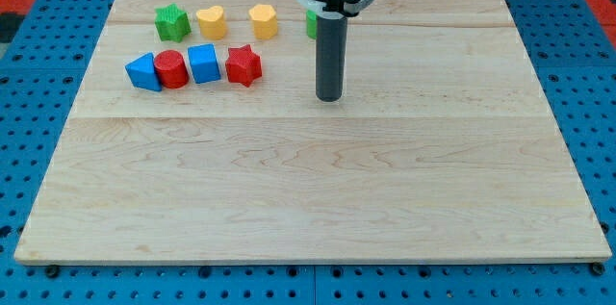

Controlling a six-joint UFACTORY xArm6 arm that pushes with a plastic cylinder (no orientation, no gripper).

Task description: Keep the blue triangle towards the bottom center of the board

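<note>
The blue triangle (pixel 143 72) sits at the counter's (pixel 308 199) ten o'clock, touching the red cylinder (pixel 172 70), which touches the blue cube (pixel 204 63); the red star (pixel 243 64) is just beside that. There are no jaws, only my tip (pixel 330 99), holding nothing, well apart at the triangle's three o'clock. I judge the tip should circle round to the triangle's ten o'clock side, then push toward five o'clock, peeling it off the cylinder without dragging neighbours.
</note>
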